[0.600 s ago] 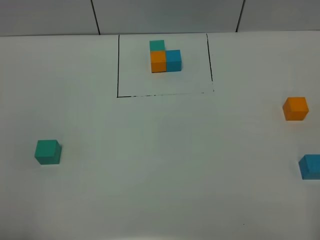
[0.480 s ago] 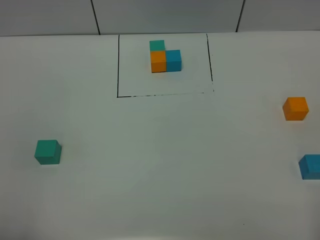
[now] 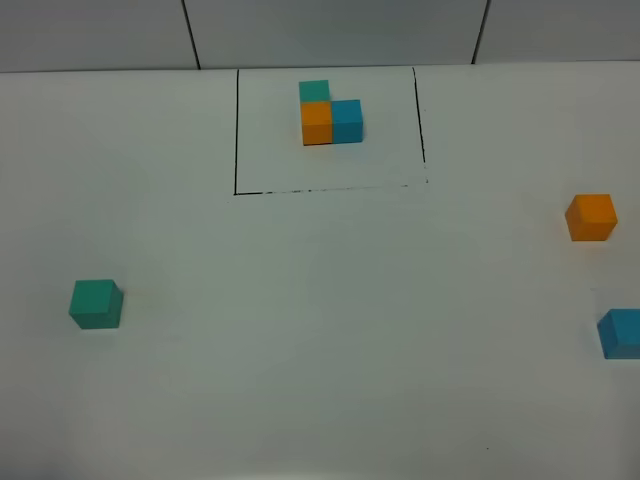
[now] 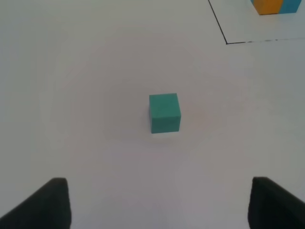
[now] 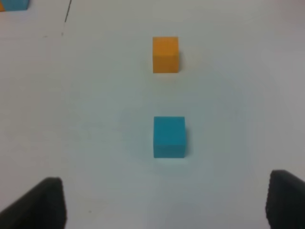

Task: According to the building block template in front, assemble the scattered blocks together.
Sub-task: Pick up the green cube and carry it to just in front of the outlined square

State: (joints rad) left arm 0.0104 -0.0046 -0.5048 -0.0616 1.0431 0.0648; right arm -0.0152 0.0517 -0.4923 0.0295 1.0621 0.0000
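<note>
Left gripper (image 4: 159,205) and right gripper (image 5: 164,202) both stand with jaws spread wide and nothing between them, each above its own side of the white table (image 3: 320,330). Neither appears in the high view; only the wrist views show their dark fingertips.

At the far middle, a thin black rectangle (image 3: 236,130) frames the building block template (image 3: 330,118). It is an L, with teal-green behind orange and blue joined at orange's right. It probably sits apart so the pattern can be read undisturbed.

The loose pieces lie well away from it. The teal-green cube (image 3: 96,304) is alone on the left, and the orange cube (image 3: 591,217) and blue cube (image 3: 621,333) are near each other at the right edge.

Each wrist view centres the cubes on its own side, so each arm looks set to take what lies nearest. The high view alone shows all three cubes with the whole template, but it clips the blue cube, which is whole in the right wrist view.
</note>
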